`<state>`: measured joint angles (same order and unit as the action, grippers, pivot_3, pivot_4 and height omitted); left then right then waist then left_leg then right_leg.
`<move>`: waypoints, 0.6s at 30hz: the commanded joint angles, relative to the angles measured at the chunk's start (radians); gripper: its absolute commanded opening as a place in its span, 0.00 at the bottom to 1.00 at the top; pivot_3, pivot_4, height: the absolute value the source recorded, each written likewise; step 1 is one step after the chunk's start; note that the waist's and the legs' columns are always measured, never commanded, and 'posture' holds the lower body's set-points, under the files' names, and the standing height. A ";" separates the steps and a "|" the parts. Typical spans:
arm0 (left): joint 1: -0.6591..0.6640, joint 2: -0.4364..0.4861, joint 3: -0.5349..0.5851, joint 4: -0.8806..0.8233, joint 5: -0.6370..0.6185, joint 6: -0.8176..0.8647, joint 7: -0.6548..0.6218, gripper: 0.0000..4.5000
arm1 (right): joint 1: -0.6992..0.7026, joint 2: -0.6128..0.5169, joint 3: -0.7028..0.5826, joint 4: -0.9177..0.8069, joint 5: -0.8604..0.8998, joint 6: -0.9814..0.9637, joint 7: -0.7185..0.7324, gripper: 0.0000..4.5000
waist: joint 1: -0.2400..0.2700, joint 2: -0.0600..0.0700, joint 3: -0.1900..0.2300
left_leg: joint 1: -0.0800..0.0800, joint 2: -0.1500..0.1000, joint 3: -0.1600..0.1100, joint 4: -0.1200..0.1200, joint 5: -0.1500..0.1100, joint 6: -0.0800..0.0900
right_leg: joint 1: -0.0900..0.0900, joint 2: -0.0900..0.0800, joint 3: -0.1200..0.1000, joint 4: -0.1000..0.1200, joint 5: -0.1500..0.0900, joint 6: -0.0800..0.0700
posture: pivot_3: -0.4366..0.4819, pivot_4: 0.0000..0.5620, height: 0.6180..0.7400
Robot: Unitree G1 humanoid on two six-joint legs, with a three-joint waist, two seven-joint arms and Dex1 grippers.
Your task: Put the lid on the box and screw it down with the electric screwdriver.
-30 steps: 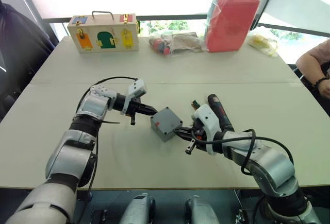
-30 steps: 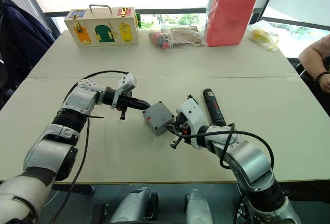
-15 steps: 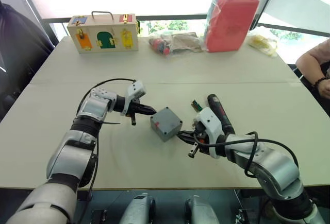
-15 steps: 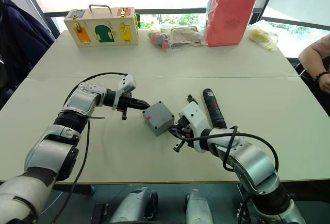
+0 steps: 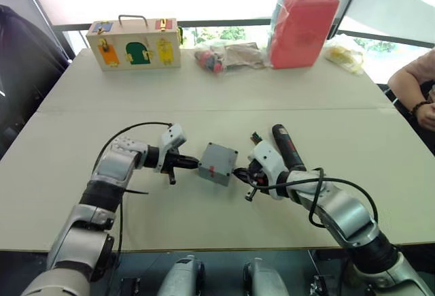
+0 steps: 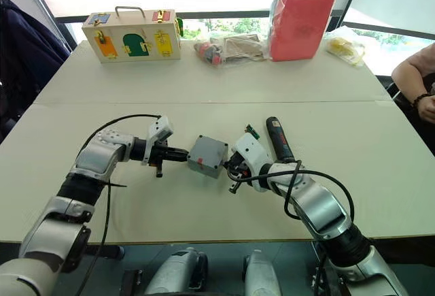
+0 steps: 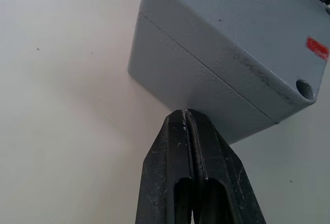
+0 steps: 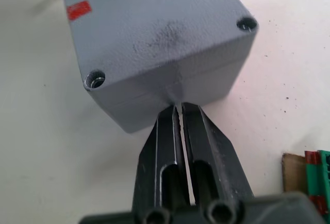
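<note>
The grey box [image 5: 216, 171] stands mid-table with the lid [image 5: 219, 157] sitting on it; a seam runs between them, and a small red mark shows on the lid's top. My left gripper [image 5: 196, 164] is shut, and its tips [image 7: 185, 113] press the box [image 7: 191, 85] just under the lid [image 7: 232, 23]. My right gripper [image 5: 238, 172] is shut too, with its tips [image 8: 178, 105] against the opposite corner of the box [image 8: 216, 82], below the lid [image 8: 154, 23]. The electric screwdriver [image 5: 286, 146] lies on the table behind my right gripper, untouched.
A small green block [image 5: 256, 137] lies beside the screwdriver. Along the far edge stand a wooden case with coloured doors [image 5: 134, 43], bagged items [image 5: 228, 56], a red pack in plastic [image 5: 304, 29] and a yellow bag [image 5: 345, 56]. A person's arm [image 5: 416, 90] rests at the right edge.
The box has turned on the table so that it sits squarer between the grippers. My left gripper has dropped and closed in to touch the box's side. The right gripper stays at the other side.
</note>
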<state>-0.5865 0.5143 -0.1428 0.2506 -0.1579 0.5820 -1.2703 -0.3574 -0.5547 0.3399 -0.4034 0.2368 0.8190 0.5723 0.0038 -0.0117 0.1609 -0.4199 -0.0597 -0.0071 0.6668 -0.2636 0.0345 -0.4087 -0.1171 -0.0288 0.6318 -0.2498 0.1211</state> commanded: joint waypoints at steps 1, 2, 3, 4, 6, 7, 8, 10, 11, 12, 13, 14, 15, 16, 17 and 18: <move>0.067 0.027 0.038 -0.189 -0.078 0.091 0.038 0.00 | -0.040 0.027 0.019 -0.002 0.002 -0.063 0.051 0.02 | -0.001 0.000 0.000 | 0.000 0.000 0.000 0.000 0.000 0.000 | 0.000 0.000 0.000 0.000 0.000 0.000 | 0.48 0.27 1.00; 0.092 0.035 0.047 -0.230 -0.091 0.116 0.054 0.00 | -0.045 0.031 0.022 0.007 0.002 -0.069 0.062 0.02 | -0.001 0.000 0.000 | 0.000 0.000 0.000 0.000 0.000 0.000 | 0.000 0.000 0.000 0.000 0.000 0.000 | 0.48 0.27 1.00; 0.112 0.041 0.054 -0.262 -0.101 0.135 0.067 0.00 | -0.049 0.035 0.026 0.014 0.001 -0.074 0.072 0.02 | 0.001 0.000 0.000 | 0.000 0.000 0.000 0.000 0.000 0.000 | 0.000 0.000 0.000 0.000 0.000 0.000 | 0.48 0.27 1.00; 0.132 0.047 0.061 -0.292 -0.112 0.153 0.083 0.00 | -0.053 0.037 0.030 0.022 -0.001 -0.080 0.082 0.02 | 0.002 0.000 0.000 | 0.000 0.000 0.000 0.000 0.000 0.000 | 0.000 -0.001 0.000 0.000 0.000 0.000 | 0.48 0.27 1.00; 0.157 0.057 0.069 -0.325 -0.124 0.172 0.103 0.00 | -0.057 0.043 0.036 0.033 -0.007 -0.087 0.095 0.02 | 0.002 0.001 0.000 | 0.000 0.000 0.000 0.000 0.000 -0.001 | 0.000 -0.001 0.000 0.000 0.000 0.000 | 0.48 0.27 1.00; 0.167 0.061 0.072 -0.337 -0.128 0.177 0.115 0.00 | -0.059 0.044 0.038 0.038 -0.012 -0.089 0.101 0.02 | 0.004 0.001 0.000 | 0.000 0.000 0.000 0.000 0.000 -0.001 | 0.000 -0.001 0.000 0.000 0.000 0.000 | 0.48 0.27 1.00; 0.175 0.065 0.074 -0.345 -0.132 0.180 0.127 0.00 | -0.060 0.045 0.039 0.042 -0.015 -0.092 0.106 0.02 | 0.006 0.001 0.000 | 0.000 0.000 0.000 0.000 0.000 -0.001 | 0.000 -0.001 0.000 0.000 0.000 0.000 | 0.48 0.27 1.00; 0.185 0.069 0.084 -0.354 -0.142 0.188 0.153 0.00 | -0.064 0.042 0.038 0.048 -0.017 -0.094 0.121 0.02 | 0.006 0.001 0.000 | 0.000 0.000 0.000 0.000 0.000 -0.001 | 0.000 -0.001 0.000 0.000 0.000 -0.001 | 0.48 0.27 1.00; 0.187 0.071 0.086 -0.357 -0.147 0.191 0.161 0.00 | -0.064 0.039 0.035 0.048 -0.017 -0.094 0.128 0.02 | 0.006 0.001 0.000 | 0.000 0.000 0.000 0.000 0.000 -0.001 | 0.000 -0.001 0.000 0.000 0.000 -0.001 | 0.48 0.27 1.00; 0.188 0.075 0.087 -0.357 -0.151 0.193 0.165 0.00 | -0.065 0.038 0.033 0.048 -0.018 -0.093 0.132 0.02 | 0.006 0.001 0.000 | 0.000 0.000 0.000 0.000 0.000 -0.001 | 0.000 -0.001 0.000 0.000 0.000 -0.001 | 0.48 0.27 1.00; 0.189 0.080 0.087 -0.358 -0.151 0.192 0.173 0.00 | -0.065 0.034 0.028 0.046 -0.019 -0.089 0.135 0.02 | 0.006 0.001 0.000 | 0.000 0.000 0.000 0.000 0.000 -0.001 | 0.000 -0.001 0.000 0.000 0.000 -0.001 | 0.48 0.27 1.00; 0.190 0.084 0.087 -0.357 -0.151 0.190 0.178 0.00 | -0.065 0.033 0.025 0.045 -0.021 -0.086 0.137 0.02 | 0.006 0.001 0.000 | 0.000 0.000 0.000 0.000 0.000 -0.001 | 0.000 -0.001 0.000 0.000 0.000 -0.001 | 0.48 0.27 1.00; 0.192 0.091 0.092 -0.359 -0.154 0.199 0.184 0.00 | -0.062 0.029 0.015 0.040 -0.021 -0.081 0.136 0.02 | 0.006 0.001 0.000 | 0.000 0.000 0.000 0.000 0.000 -0.001 | 0.000 -0.001 0.000 0.000 0.000 -0.001 | 0.48 0.27 1.00; 0.196 0.103 0.105 -0.365 -0.165 0.210 0.185 0.00 | -0.057 0.019 -0.003 0.028 -0.021 -0.071 0.130 0.02 | 0.006 0.001 0.000 | 0.000 0.000 0.000 0.000 0.000 -0.001 | 0.000 -0.001 0.000 0.000 0.000 -0.001 | 0.48 0.27 1.00; 0.199 0.112 0.114 -0.369 -0.175 0.218 0.186 0.00 | -0.052 0.013 -0.015 0.020 -0.022 -0.064 0.126 0.02 | 0.005 0.001 0.000 | 0.000 0.000 0.000 0.000 0.000 -0.001 | 0.000 -0.001 0.000 0.000 0.000 -0.001 | 0.48 0.27 1.00; 0.201 0.120 0.119 -0.373 -0.183 0.223 0.189 0.00 | -0.050 0.009 -0.022 0.014 -0.022 -0.059 0.124 0.02 | 0.005 0.001 0.000 | 0.000 0.000 0.000 -0.001 0.000 -0.001 | -0.001 -0.001 0.000 -0.001 0.000 -0.001 | 0.48 0.27 1.00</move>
<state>-0.3884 0.6144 -0.0600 -0.0878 -0.3119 0.7979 -1.0854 -0.4007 -0.5363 0.3573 -0.3426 0.2102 0.7589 0.7001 0.0092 -0.0109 0.1614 -0.4199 -0.0598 -0.0073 0.6661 -0.2635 0.0330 -0.4093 -0.1185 -0.0286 0.6312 -0.2494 0.1204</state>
